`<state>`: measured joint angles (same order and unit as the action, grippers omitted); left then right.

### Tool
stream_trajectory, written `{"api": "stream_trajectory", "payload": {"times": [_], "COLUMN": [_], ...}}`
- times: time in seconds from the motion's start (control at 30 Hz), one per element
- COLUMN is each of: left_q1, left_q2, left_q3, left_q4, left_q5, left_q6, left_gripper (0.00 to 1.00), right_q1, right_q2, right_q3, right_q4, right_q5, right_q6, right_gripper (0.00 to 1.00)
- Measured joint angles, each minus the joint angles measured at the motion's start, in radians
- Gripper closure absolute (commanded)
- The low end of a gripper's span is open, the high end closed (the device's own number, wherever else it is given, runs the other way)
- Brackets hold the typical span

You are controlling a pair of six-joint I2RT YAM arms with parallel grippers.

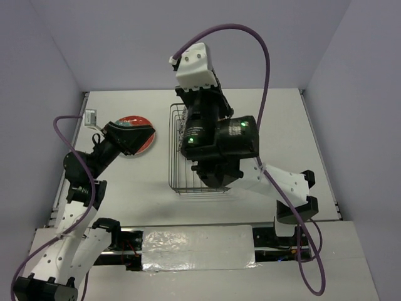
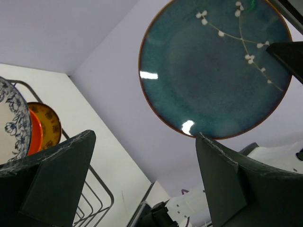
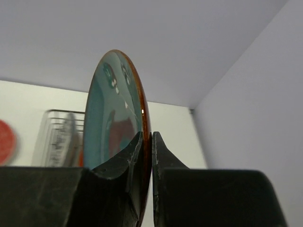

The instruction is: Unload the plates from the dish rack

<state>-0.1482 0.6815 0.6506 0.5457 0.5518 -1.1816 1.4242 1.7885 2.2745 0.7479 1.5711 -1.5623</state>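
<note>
Ceramic, glazed, with white blossom sprig and brown rim: teal plate (image 3: pixel 116 113), held on edge, well above the dish rack (image 1: pixel 177 182).

Right jaws: almost closed, pinched on the near rim of the teal plate, one pad on each face.

Left jaws: spread wide, holding nothing, to the left of the dish rack, near a red-orange plate (image 1: pixel 139 121) lying flat on the desk (image 1: pixel 282 125).

Standing upright in the dish rack: white plate with blue floral rim (image 2: pixel 12 123), orange plate (image 2: pixel 35 137), yellow patterned plate (image 2: pixel 47 123).

Handling, as judged: rigid, brittle, moderately heavy; glaze slick, so liable to swing or slip in a narrow rim pinch.

Best purchase, as judged: at the rim, pads set deep onto both faces, at the lowest or topmost point of the edge. Advisable to set down gently, flat, left of the dish rack, clear of the red-orange plate.
</note>
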Motion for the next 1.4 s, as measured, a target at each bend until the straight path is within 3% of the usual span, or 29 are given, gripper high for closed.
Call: {"api": "stream_trajectory", "payload": {"times": [0.17, 0.37, 0.5, 0.6, 0.73, 0.83, 1.03, 1.13, 1.2, 1.4], "left_q1": [0.000, 0.000, 0.000, 0.000, 0.000, 0.000, -0.001, -0.002, -0.005, -0.006], "left_q2": [-0.088, -0.142, -0.122, -0.098, -0.068, -0.056, -0.013, 0.014, 0.024, 0.029], "left_q3": [0.013, 0.101, 0.124, 0.124, 0.102, 0.089, 0.074, 0.069, 0.078, 0.154], "left_q4": [-0.200, -0.368, -0.413, -0.421, -0.387, -0.357, -0.177, -0.079, -0.101, -0.315], "left_q5": [-0.131, -0.228, -0.228, -0.206, -0.147, -0.098, 0.096, 0.197, 0.224, 0.221], "left_q6": [0.051, 0.163, 0.219, 0.237, 0.237, 0.241, 0.225, 0.209, 0.239, 0.397], "left_gripper": [0.00, 0.01, 0.00, 0.01, 0.01, 0.00, 0.00, 0.01, 0.01, 0.00], "right_q1": [-0.162, -0.437, -0.515, -0.519, -0.553, -0.690, -0.935, -0.953, -0.948, -0.952], "right_q2": [-0.019, -0.017, -0.038, -0.093, -0.180, -0.269, -0.542, -0.571, -0.537, -0.486], "right_q3": [-0.114, -0.311, -0.233, -0.093, 0.115, 0.169, -0.327, -0.518, -0.616, -0.705], "right_q4": [-0.309, -0.447, -0.529, -0.730, -1.082, -1.284, -1.282, -1.257, -1.233, -1.223], "right_q5": [-0.005, -0.008, -0.026, -0.101, -0.409, -0.779, -1.450, -1.766, -1.931, -2.097], "right_q6": [0.175, 0.204, 0.266, 0.462, 0.775, 1.054, 1.486, 1.649, 1.735, 1.822], "right_gripper": [1.00, 1.00, 1.00, 1.00, 1.00, 1.00, 1.00, 1.00, 1.00, 1.00]}}
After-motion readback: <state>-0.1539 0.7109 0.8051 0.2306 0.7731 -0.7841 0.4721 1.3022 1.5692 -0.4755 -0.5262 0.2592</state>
